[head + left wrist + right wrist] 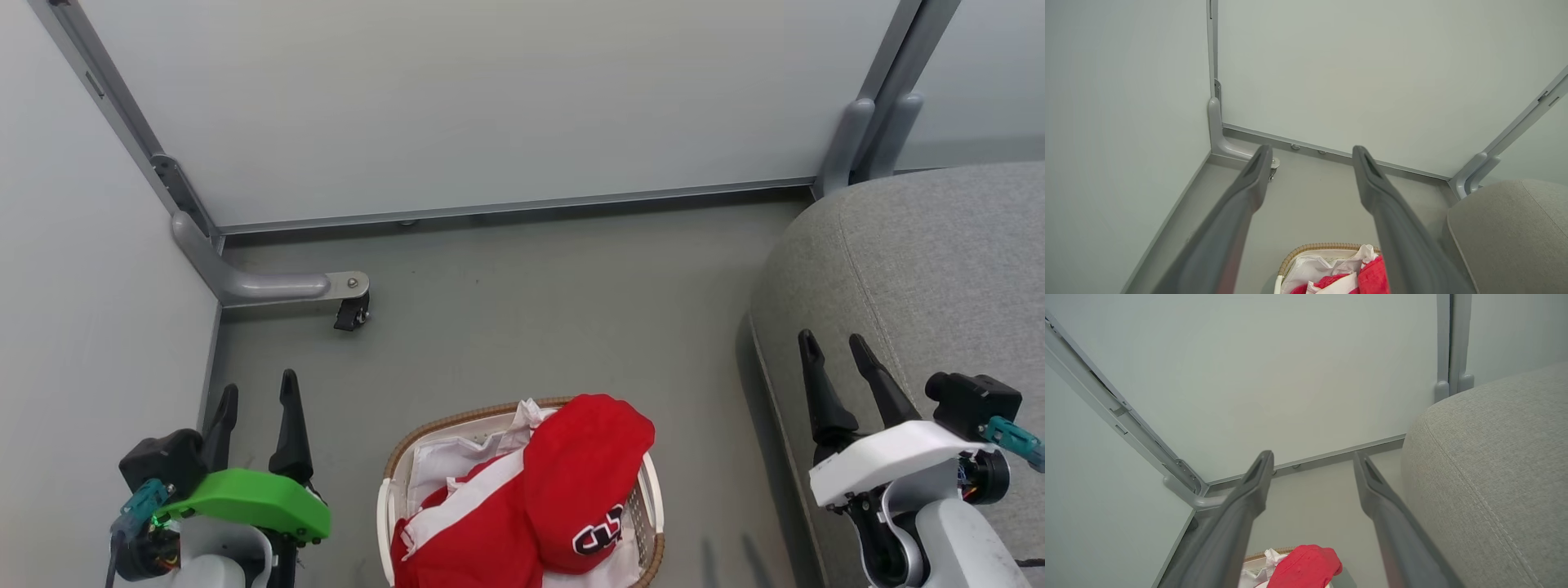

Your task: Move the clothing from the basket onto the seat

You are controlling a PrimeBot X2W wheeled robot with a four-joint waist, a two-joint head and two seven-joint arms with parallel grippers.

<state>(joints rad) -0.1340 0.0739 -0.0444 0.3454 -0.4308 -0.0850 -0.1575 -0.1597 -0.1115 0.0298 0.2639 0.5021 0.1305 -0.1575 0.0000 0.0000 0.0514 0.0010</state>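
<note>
Lowest in the head view, the left gripper (259, 384) stood at the lower left with its two dark fingers spread wide and empty, tips pointing up the frame. The right gripper (831, 337) at the lower right was equally wide and empty, its fingers lying over the near edge of the seat (922, 269).

Between them, at the bottom centre, the basket (424, 433) sat on the floor (531, 310), cut off by the lower edge of the frame. The clothing (571, 482) lay heaped inside it over a white liner sheet (457, 457). The top red piece ran lengthwise up the frame, leaning a little right, its letter patch (600, 535) at the lower end and its rounded upper end reaching the basket's right rim.

Bare floor lay open from the basket up to the wall panel (490, 98). A narrower strip separated the basket from the seat's edge, which ran down the right side from a rounded corner. A metal bracket (269, 286) sat at the upper left of the floor.
</note>
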